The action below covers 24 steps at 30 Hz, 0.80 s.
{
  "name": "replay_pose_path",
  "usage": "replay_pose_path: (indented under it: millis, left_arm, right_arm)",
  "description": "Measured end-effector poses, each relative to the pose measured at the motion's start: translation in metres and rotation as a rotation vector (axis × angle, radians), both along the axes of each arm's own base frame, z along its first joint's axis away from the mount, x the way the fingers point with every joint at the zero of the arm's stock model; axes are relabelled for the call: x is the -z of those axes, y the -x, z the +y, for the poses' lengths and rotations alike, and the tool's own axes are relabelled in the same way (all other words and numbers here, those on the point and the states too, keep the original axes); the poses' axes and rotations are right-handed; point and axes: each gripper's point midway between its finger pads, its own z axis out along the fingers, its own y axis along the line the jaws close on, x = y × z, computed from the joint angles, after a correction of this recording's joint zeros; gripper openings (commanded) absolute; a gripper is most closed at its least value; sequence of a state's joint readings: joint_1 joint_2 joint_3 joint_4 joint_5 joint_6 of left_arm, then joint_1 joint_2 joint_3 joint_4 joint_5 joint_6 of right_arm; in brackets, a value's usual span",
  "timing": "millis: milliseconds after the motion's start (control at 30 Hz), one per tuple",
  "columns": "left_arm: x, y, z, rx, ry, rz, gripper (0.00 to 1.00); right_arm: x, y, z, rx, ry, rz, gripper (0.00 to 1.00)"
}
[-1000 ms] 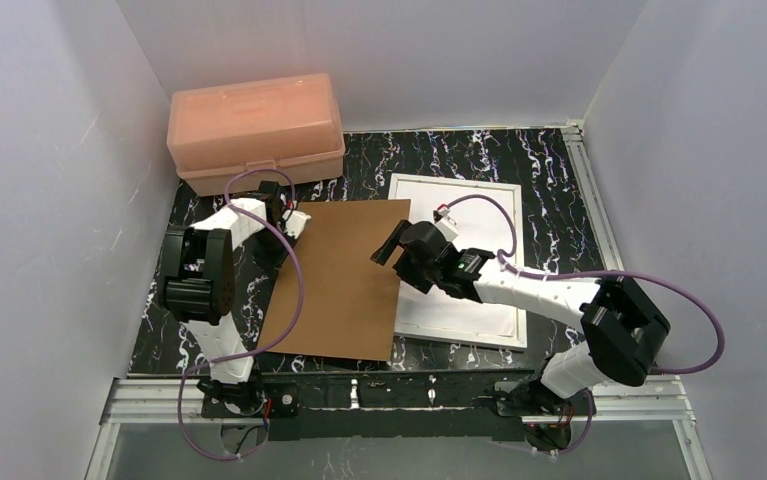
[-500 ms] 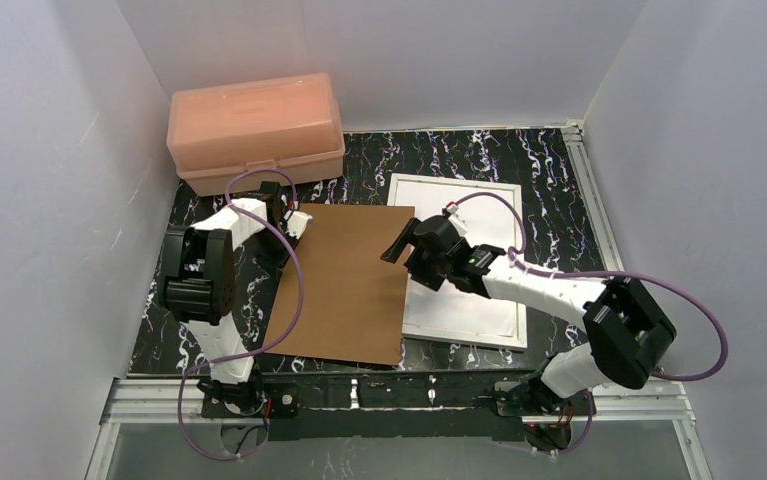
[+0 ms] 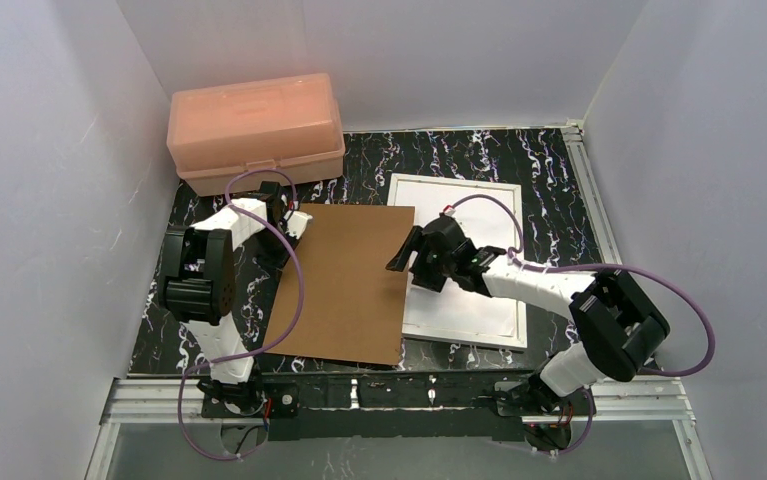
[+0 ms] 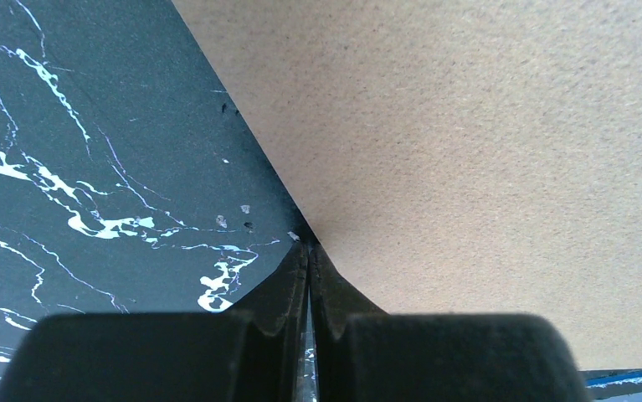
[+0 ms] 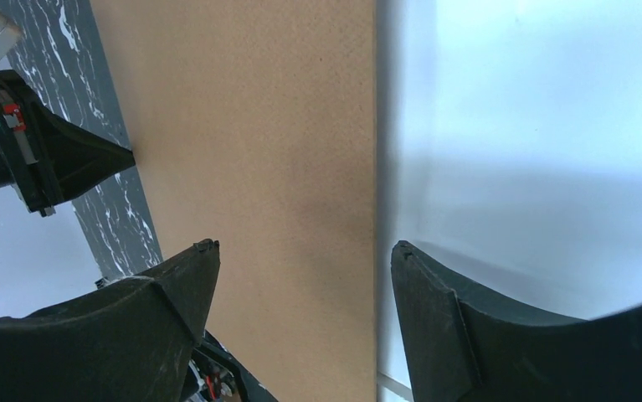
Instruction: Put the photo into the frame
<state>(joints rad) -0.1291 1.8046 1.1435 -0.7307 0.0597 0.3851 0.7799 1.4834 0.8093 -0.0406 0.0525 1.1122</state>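
Black marbled bench [image 3: 479, 150], white walls all round. On its right half the frame [image 3: 459, 182] lies flat, filled by a plain white sheet, apparently the photo [image 3: 469, 305] lying white side up. A brown board [image 3: 344, 285] sits to its left and overlaps the frame's left rim, so that side is covered. The right fingers [image 5: 175, 285] are spread wide over the board's right edge, gripping nothing. The left fingers [image 4: 288, 285] are pressed together right at the board's far-left edge; can't tell if they actually pinch it. A pink box [image 3: 254, 125] sits in the far-left corner, well apart from the frame.
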Motion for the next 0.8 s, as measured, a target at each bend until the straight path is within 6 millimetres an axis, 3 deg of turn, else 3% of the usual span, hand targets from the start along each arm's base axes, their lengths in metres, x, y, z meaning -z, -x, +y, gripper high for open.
replay_pose_path:
  millis: [267,567,800]
  left_arm:
    - [0.0,0.0,0.0,0.0,0.0,0.0,0.0]
    - [0.0,0.0,0.0,0.0,-0.001,0.0,0.0]
    - [0.0,0.0,0.0,0.0,-0.001,0.0,0.0]
  right_arm:
    - [0.0,0.002,0.007,-0.036,-0.045,-0.014,0.74]
    - [0.013,0.009,0.004,-0.052,-0.049,0.019,0.71]
    - [0.01,0.005,0.003,-0.059,-0.065,0.013,0.62]
